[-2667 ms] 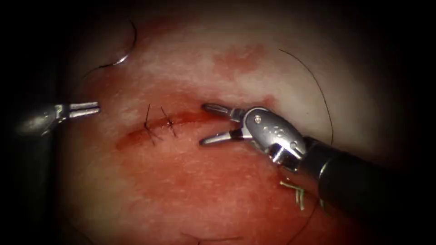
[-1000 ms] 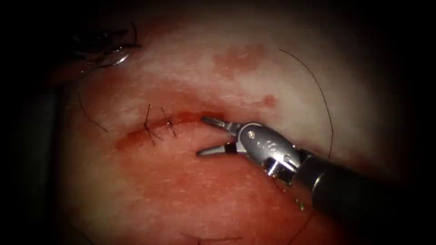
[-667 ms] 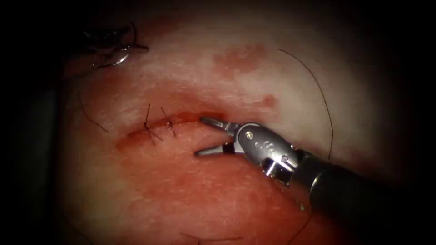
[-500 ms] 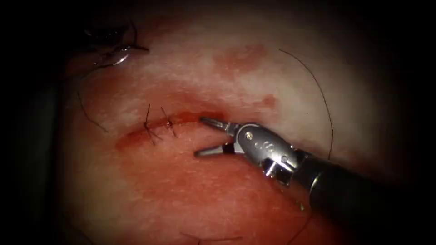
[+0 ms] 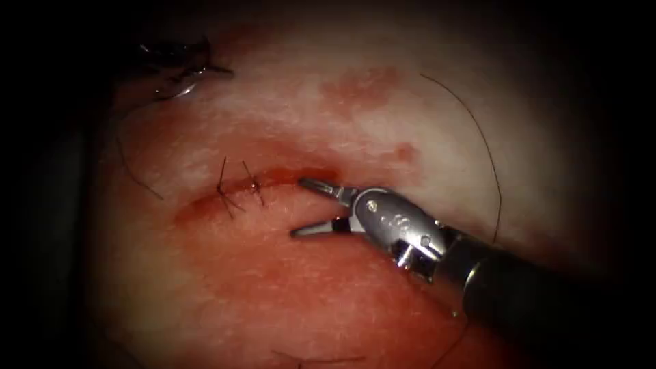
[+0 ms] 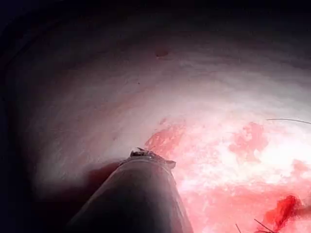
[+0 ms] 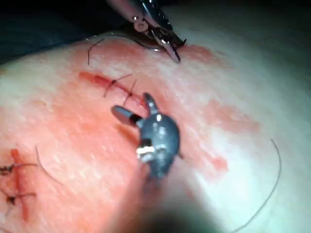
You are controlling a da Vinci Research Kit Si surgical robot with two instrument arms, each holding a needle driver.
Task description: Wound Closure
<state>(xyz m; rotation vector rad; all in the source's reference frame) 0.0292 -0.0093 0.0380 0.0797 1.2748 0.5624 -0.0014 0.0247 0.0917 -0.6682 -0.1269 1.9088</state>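
Surface: pale tissue, wet with red fluid around and below the wound.

Cut: runs across the middle. Two stitches cross its left part; the stretch to their right is unstitched.

Right tool: jaws spread wide, holding nothing. The upper jaw's tip lies at the open right part of the cut, the lower jaw on the tissue below it.

Left tool: far up and left of the cut, right over the needle. Whether it has hold of the needle cannot be told.

Needle: on the tissue well to the upper left of the cut, seemingly lying on the surface rather than driven in.

Thread: a long loose arc on the tissue right of the cut.

Step, as judged: taking up the needle for a third stitch. That calls for a firm hold on the needle's curve and a carry across to the unstitched part, clear of the loose thread.
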